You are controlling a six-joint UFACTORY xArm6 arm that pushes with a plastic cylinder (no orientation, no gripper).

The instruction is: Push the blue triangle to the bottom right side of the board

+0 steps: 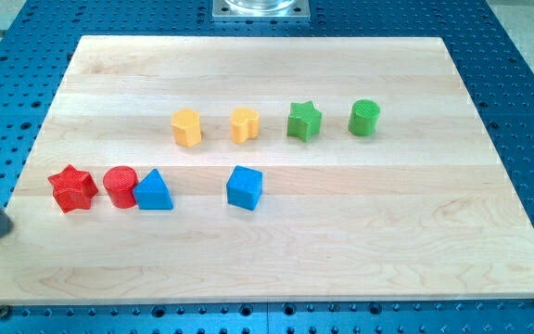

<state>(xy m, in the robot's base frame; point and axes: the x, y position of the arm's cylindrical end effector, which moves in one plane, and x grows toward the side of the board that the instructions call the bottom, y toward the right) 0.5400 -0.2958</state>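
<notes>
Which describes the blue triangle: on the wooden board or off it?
On it: the blue triangle sits on the board, touching the red cylinder. My tip is at the board's left edge.

Blue triangle [154,191], lying flat, board's left side, touching red cylinder [120,186]

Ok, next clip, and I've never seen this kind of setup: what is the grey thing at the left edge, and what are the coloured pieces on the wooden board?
That is a robot arm's rod; my tip sits at the view's left edge, left of every block, touching none. The single camera looks down on a wooden board. Upper row, from the left: yellow block, yellow heart-like block, green star, green cylinder. Lower row: red star, red cylinder against the blue triangle, then a blue cube standing apart. Nothing is held; the rod only pushes.
</notes>
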